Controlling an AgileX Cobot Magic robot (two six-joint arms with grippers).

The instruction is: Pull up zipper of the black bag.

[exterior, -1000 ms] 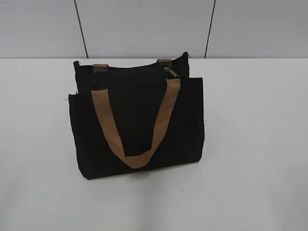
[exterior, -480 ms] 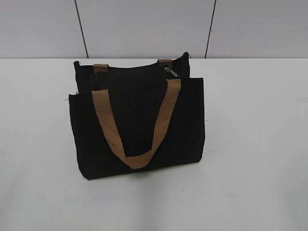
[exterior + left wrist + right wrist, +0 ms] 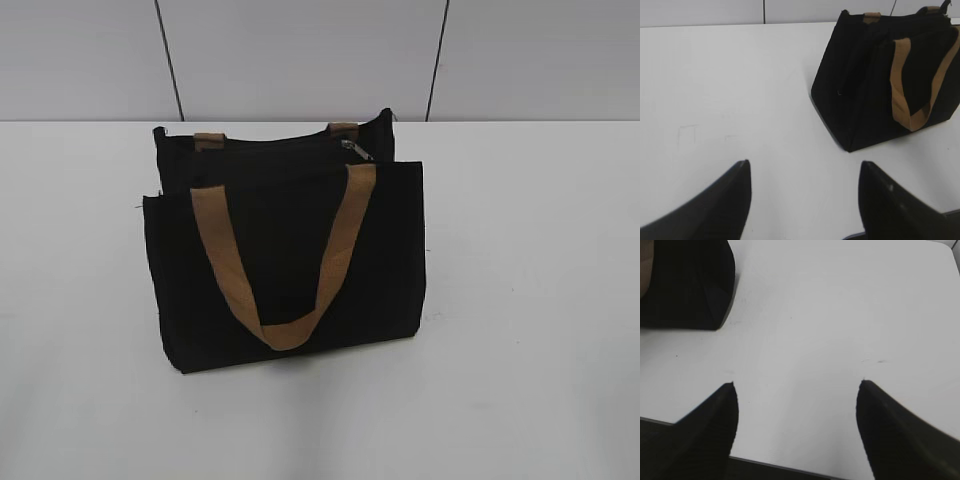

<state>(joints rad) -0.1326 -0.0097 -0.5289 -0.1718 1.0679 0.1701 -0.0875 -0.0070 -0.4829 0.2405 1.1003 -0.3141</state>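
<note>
A white table fronts a grey panelled wall. The black bag stands mid-table, its zipper at the top right. Both the left gripper and right gripper hover spread, empty. Unbraced, the bag may topple or slide.

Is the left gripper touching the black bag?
Apart. The left wrist view shows bare table between the open left gripper and the black bag.

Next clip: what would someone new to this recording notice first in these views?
The boxy black fabric bag stands upright mid-table, one tan webbing handle drooping in a loop down its front. A small silver metal zipper pull glints at its top right. Both grippers, left and right, are open over bare white table, touching nothing.
</note>
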